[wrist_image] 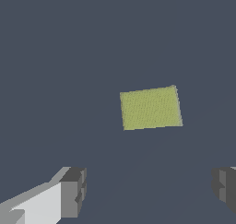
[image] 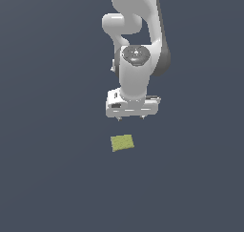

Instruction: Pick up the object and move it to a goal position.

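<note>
1. The gripper (image: 132, 115) is seen hanging above the dark floor (image: 47, 178), its jaws spread wide with nothing held between them.
2. In the wrist view the two fingertips (wrist_image: 73, 191) are set well apart, wider than the block.
3. The yellow-green block (image: 122, 142) is found lying flat on the floor, away from any visible edge, near the gripper but not under it, and slightly turned.
4. The block (wrist_image: 150, 107) is judged thin, stiff and light; its faintly textured face should give some grip.
5. Because it sits so low, little side wall is offered, so a low descent is likely needed.
6. A hold across the two shorter-spaced opposite edges, centred, is judged best.
</note>
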`<state>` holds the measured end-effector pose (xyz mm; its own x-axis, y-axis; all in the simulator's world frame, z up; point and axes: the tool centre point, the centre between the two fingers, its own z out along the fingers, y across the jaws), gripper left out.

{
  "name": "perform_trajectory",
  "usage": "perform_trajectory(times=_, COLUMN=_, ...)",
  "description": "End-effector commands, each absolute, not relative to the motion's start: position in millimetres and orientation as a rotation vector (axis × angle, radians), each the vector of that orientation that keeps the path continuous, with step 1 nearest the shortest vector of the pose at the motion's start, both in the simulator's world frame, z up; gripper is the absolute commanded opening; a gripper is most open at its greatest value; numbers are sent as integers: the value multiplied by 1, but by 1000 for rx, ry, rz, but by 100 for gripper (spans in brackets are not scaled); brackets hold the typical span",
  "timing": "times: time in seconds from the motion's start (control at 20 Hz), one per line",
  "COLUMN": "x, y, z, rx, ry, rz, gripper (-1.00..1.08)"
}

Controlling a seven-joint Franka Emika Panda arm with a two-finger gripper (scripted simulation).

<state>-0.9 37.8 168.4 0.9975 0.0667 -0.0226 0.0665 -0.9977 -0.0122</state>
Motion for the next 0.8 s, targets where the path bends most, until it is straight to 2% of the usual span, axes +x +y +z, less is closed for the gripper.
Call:
perform_trajectory(times=0.0, x=0, y=38, z=167, rx=-3128, ry=-80, rz=36, gripper=100)
perform_trajectory(times=0.75, x=9, y=32, z=145, rx=-3100, ry=371, rz=41, gripper=100)
